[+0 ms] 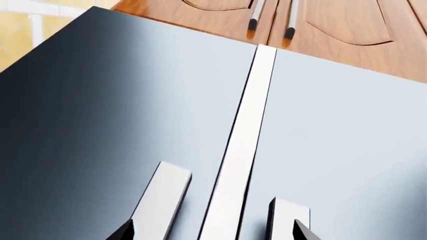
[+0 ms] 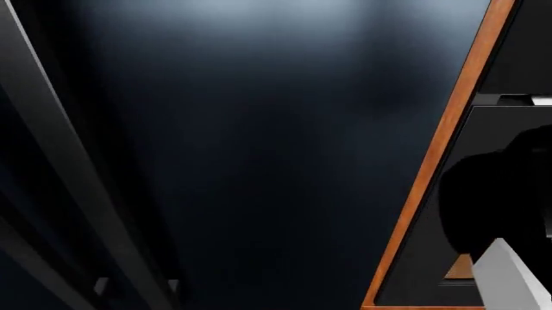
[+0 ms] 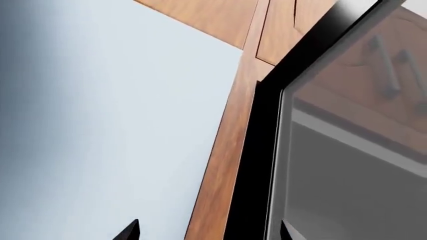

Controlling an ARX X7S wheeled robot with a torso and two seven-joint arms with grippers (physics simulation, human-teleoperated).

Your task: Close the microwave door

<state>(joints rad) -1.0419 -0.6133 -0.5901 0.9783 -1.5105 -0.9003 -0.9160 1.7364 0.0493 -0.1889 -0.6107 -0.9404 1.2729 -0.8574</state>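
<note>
The microwave door (image 3: pixel 347 150) shows in the right wrist view as a black frame around a smoky glass pane, standing out beside a wooden strip (image 3: pixel 223 150). My right gripper (image 3: pixel 210 232) is open; its two dark fingertips straddle the strip and the door's black edge without touching either. In the head view the door (image 2: pixel 423 258) is a dark panel at the right, behind the orange wood edge. My left gripper (image 1: pixel 213 234) is open too, facing the seam between two grey fridge doors with nothing between its fingers.
A tall dark fridge front (image 2: pixel 258 161) fills most of the head view. Its two doors carry pale bar handles (image 1: pixel 160 200). Wooden cabinets with metal handles (image 1: pixel 290 20) sit above it. A black shape (image 2: pixel 500 194) and a pale grey part (image 2: pixel 518 278) lie at the head view's lower right.
</note>
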